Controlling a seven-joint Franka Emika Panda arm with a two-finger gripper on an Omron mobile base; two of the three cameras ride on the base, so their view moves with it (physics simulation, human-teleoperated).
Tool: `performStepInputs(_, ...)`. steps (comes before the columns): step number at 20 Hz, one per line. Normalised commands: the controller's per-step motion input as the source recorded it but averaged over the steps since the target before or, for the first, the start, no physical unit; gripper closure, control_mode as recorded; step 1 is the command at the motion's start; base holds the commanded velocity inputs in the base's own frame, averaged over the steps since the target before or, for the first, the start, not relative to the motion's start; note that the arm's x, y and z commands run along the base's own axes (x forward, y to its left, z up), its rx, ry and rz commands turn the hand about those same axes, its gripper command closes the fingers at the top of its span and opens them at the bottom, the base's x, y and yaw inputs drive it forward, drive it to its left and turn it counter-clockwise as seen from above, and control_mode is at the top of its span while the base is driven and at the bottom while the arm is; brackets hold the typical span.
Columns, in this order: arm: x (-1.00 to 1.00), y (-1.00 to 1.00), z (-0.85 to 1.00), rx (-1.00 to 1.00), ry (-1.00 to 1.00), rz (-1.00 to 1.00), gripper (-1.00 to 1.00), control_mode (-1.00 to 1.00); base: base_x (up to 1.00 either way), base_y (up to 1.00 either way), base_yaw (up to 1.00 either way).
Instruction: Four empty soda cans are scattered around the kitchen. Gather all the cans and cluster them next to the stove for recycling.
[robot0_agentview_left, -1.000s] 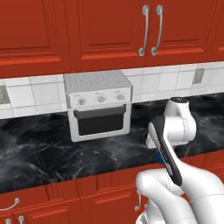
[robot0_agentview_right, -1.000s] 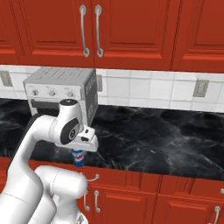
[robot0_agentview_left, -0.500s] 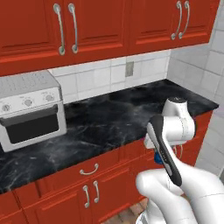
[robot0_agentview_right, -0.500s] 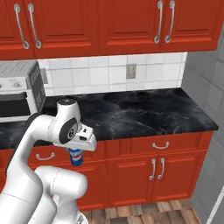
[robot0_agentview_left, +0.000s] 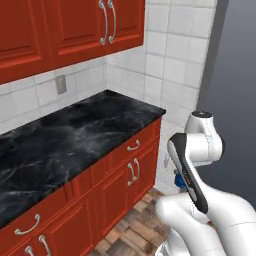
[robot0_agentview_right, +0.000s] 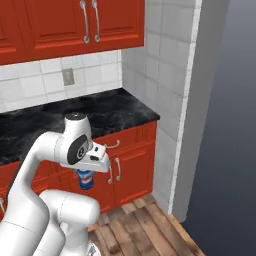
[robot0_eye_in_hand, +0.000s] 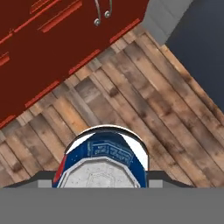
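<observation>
Swinging with the base, both views have left the toaster oven behind; gripper (robot0_agentview_right: 86, 176) stays clamped on the upright blue soda can (robot0_eye_in_hand: 101, 162), hanging over the wooden floor (robot0_eye_in_hand: 144, 96), beyond it red cabinets (robot0_agentview_right: 131, 167) and countertop (robot0_agentview_left: 75, 135)

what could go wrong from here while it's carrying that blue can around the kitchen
1. The blue can hangs from the gripper over bare wooden floor; if the grip slips, it would likely drop and roll away.
2. The can rides low, about level with the red cabinet doors under the black countertop, so a close pass might knock it against them.
3. The stove isn't visible, so placing the can is probably some way off.
</observation>
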Motion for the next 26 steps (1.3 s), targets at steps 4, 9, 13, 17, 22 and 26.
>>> performStepInputs(4, 0.00, 0.00, 0.00, 0.00, 0.00, 0.00, 1.00, 1.00, -0.10, -0.67, -0.62)
performStepInputs(9, 0.00, 0.00, 0.00, 0.00, 0.00, 0.00, 1.00, 1.00, -0.07, -0.61, -0.65)
performStepInputs(13, 0.00, 0.00, 0.00, 0.00, 0.00, 0.00, 1.00, 1.00, -0.13, -0.49, -0.66)
performStepInputs(17, 0.00, 0.00, 0.00, 0.00, 0.00, 0.00, 1.00, 1.00, -0.17, -0.41, -0.70)
performStepInputs(22, 0.00, 0.00, 0.00, 0.00, 0.00, 0.00, 1.00, 1.00, -0.20, -0.39, -0.70)
performStepInputs(26, 0.00, 0.00, 0.00, 0.00, 0.00, 0.00, 1.00, 1.00, -0.18, -0.39, -0.68)
